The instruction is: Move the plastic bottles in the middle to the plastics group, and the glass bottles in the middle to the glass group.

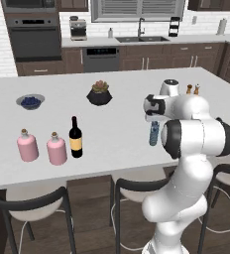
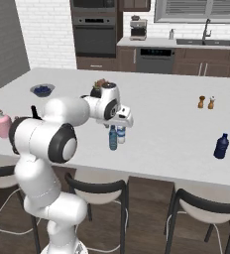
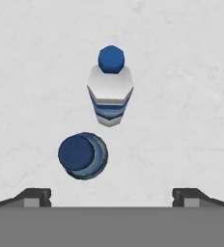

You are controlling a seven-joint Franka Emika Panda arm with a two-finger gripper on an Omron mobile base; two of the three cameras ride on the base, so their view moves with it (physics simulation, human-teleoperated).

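A small clear plastic water bottle (image 3: 110, 91) with a blue label and blue cap stands upright on the white island counter (image 2: 166, 119). The robot's two-finger gripper (image 3: 112, 195) hovers above it, jaws spread wide and holding nothing. A blue-tinted bottle (image 3: 82, 155) stands just beside the water bottle, apart from it. A dark blue opaque bottle (image 2: 221, 146) stands well to its right. The tall dark wine bottle (image 1: 76, 138) with a yellow-tan label stands well to its left, with two pink corked flasks (image 1: 56, 149) farther left.
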